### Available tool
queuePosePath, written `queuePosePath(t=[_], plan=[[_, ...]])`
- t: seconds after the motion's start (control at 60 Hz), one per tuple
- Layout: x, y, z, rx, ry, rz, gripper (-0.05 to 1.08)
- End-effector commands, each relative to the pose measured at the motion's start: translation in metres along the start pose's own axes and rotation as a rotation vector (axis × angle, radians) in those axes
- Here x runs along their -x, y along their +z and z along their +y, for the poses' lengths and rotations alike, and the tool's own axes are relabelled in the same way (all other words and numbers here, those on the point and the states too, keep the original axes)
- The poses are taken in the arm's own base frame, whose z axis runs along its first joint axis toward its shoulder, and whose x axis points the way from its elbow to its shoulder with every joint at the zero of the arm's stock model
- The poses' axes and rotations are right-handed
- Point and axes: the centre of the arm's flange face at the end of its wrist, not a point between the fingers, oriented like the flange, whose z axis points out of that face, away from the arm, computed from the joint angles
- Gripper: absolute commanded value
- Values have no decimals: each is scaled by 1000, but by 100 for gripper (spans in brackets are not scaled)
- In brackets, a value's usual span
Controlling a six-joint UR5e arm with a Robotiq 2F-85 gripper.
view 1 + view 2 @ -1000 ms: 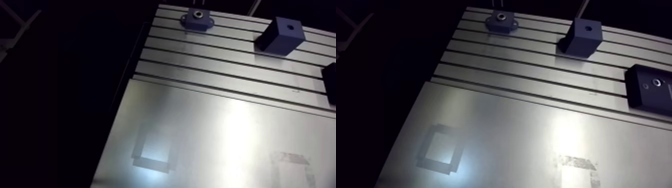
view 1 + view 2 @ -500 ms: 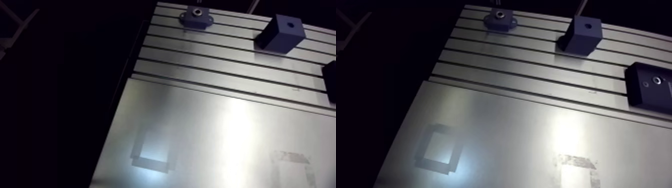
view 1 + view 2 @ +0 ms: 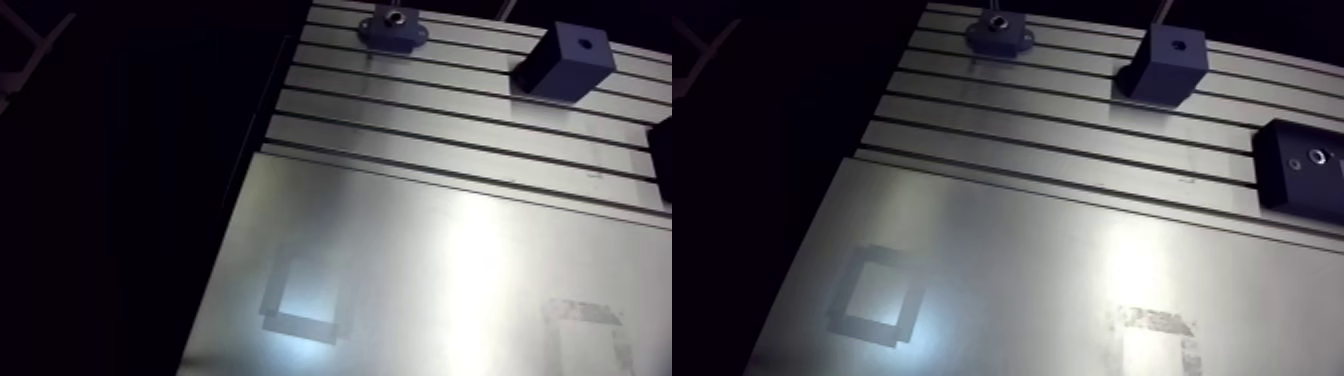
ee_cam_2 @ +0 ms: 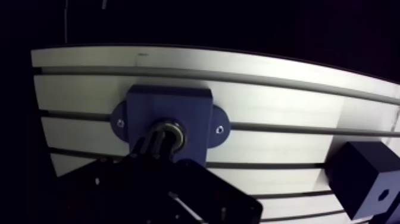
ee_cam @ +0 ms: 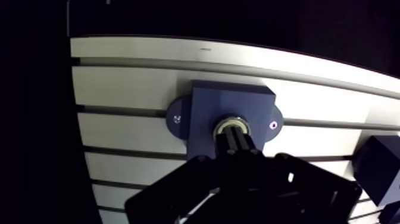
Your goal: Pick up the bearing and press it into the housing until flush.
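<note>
The dark blue housing [image 5: 229,98] stands bolted on the slotted table [image 5: 131,83], with a screw in each side flange. In the arm view the housing [image 3: 998,33] sits small at the table's far edge. A metal-ringed bearing [image 5: 233,124] sits in the housing's bore. My gripper [image 5: 236,137] is straight over it, its two dark fingers [image 5: 229,145] closed together, tips a little above the bearing's top face. Nothing shows between the fingers. How deep the bearing sits I cannot tell.
A dark blue cube [image 3: 1167,62] with a hole on top stands to the right of the housing. A black block [image 3: 1302,165] with a screw lies further right. Tape squares [image 3: 877,300] mark the smooth plate. The table's left edge [image 3: 847,160] drops into darkness.
The whole arm view has slid slightly, so the housing and blocks sit a little higher in the picture. That is the camera's move; nothing on the table has moved.
</note>
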Motion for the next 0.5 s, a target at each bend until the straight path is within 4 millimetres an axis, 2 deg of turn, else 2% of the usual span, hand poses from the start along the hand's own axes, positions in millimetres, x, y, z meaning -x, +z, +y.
queuePosePath(t=[0.017,0.5], plan=[[0,7,-1,-3,0,-11,108],[-1,12,5,-5,6,-15,108]])
